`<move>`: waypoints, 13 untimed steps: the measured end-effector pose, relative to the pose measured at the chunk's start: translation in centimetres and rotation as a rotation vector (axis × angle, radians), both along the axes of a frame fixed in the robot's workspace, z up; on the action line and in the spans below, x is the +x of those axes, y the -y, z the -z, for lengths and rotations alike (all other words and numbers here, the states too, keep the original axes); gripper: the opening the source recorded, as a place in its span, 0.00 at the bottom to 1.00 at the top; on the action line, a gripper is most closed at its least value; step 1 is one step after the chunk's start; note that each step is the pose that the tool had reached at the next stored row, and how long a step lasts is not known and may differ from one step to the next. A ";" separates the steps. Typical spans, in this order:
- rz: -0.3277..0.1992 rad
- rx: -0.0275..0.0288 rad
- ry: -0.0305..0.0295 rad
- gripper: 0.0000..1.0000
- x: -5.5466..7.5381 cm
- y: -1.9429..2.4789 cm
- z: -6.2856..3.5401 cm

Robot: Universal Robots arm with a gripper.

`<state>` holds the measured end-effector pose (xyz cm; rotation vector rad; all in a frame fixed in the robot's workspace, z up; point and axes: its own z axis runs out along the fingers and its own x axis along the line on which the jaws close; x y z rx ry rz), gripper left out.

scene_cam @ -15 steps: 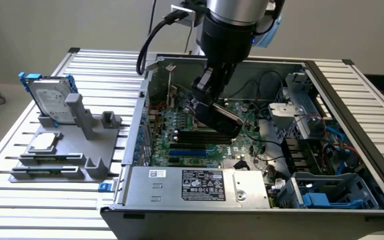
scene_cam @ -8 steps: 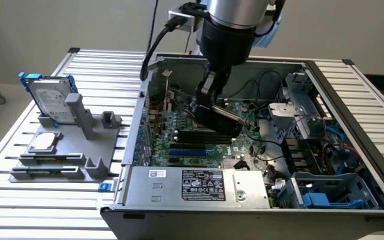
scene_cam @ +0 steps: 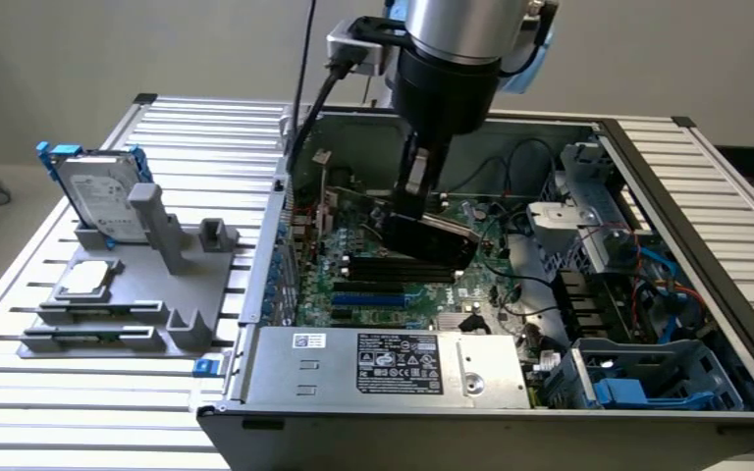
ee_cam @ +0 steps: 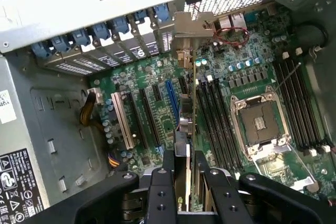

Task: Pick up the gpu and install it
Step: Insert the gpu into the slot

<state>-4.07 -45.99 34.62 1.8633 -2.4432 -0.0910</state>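
Wrist view: the gripper (ee_cam: 184, 177), clamped on the gpu (ee_cam: 187, 124), holds the card edge-on above the motherboard (ee_cam: 252, 66) inside the open computer case (scene_cam: 691, 196). Clean seating likely demands its edge parallel to 1 slot, bracket meeting the rear opening.

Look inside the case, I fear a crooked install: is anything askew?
The gpu, clamped between the fingers, hangs tilted above the motherboard, not seated in any slot. Nothing else stands out.

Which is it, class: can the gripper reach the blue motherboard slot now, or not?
Probably yes: the case lies open, and the gripper, shut on the gpu, hangs near the blue slot, nothing else between.
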 end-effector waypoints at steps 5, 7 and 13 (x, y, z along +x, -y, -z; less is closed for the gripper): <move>-0.061 -0.0002 0.0041 0.27 0.0 0.00 0.33; -0.082 -0.0002 0.0062 0.27 0.0 0.00 0.43; -0.148 -0.0001 0.0127 0.27 0.0 0.00 0.76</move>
